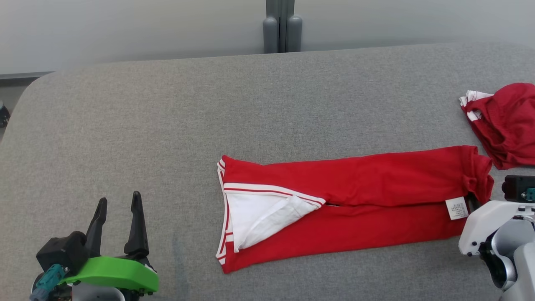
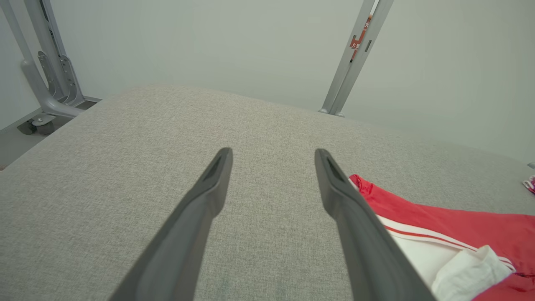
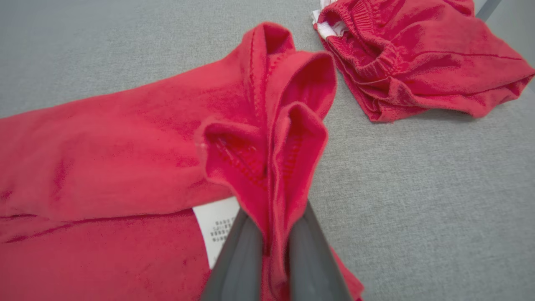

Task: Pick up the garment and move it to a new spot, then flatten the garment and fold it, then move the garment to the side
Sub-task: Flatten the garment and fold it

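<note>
The garment point(image 1: 355, 200) is thin red knit, soft and light, so I'd expect it to flop and drag rather than hold shape. It lies as a long strip mid-way across the grey woven bench point(image 1: 167, 125), with white lining point(image 1: 255, 213) showing at its left end. The right fingers point(image 3: 242, 259) are pinched shut on the bunched hem at the other end, by the label point(image 3: 217, 230), which seems a decent spot to grab. The left fingers point(image 1: 136, 221) are spread wide and hold nothing. A second red piece point(image 1: 508, 121) sits crumpled just beside it.

Robot test lab, grey padded table point(image 1: 167, 125), bare pale wall point(image 1: 125, 29), metal frame on castors point(image 2: 62, 75)
</note>
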Tool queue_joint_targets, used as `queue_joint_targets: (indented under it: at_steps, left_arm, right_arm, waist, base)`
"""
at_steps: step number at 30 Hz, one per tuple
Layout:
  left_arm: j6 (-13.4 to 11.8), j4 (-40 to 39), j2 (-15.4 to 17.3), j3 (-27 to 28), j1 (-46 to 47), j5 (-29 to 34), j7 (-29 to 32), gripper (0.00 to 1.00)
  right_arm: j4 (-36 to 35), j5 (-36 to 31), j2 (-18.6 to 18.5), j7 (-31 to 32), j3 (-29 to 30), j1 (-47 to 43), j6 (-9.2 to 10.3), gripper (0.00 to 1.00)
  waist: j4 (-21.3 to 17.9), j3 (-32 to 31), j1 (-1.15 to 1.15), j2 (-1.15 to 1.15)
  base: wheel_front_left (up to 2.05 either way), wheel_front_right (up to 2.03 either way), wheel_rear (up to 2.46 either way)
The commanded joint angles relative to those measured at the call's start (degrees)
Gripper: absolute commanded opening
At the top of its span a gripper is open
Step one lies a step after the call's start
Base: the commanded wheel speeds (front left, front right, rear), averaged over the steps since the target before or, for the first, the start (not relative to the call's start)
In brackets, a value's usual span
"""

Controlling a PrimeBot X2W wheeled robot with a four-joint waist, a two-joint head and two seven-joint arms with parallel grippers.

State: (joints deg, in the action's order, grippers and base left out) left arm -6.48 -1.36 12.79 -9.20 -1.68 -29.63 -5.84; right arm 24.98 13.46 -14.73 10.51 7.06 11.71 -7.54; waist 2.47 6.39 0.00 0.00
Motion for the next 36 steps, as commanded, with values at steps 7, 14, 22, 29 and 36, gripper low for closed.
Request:
queue_joint_targets:
  at_steps: [7,14,22,29,36]
  left_arm:
    - [0.04,0.51,0.55,-0.24,0.83,-0.44,0.41,1.0]
    - [0.18,1.06,0.43,-0.86,1.49,-0.64,0.63,1.0]
    - [0.42,1.83,-0.01,-1.46,2.04,-0.96,0.37,1.0]
    - [0.63,2.53,-0.55,-2.65,2.88,-0.82,0.25,1.0]
    - [0.87,3.62,-0.84,-3.21,3.56,-0.98,-0.12,1.0]
  right_arm:
    - [-12.58,5.2,3.17,1.54,-7.08,-3.65,0.11,0.0]
    - [-22.61,9.82,6.81,4.11,-17.76,-5.36,0.09,0.0]
    - [-19.93,13.71,11.06,3.33,-28.02,-1.86,0.08,0.0]
    - [-11.36,16.08,11.76,1.25,-34.22,4.0,0.08,0.0]
    - [-2.44,19.93,11.81,-2.82,-38.26,8.91,0.08,0.31]
  waist:
    - [-0.47,-0.68,0.0,0.0]
    - [1.03,-0.95,0.0,0.0]
    - [3.18,-1.13,0.0,0.0]
    - [5.56,-0.88,0.0,0.0]
    - [7.72,-0.94,0.0,0.0]
  base:
    - [0.0,0.0,0.0]
    - [0.0,0.0,0.0]
    - [0.0,0.0,0.0]
    - [0.0,0.0,0.0]
    - [0.0,0.0,0.0]
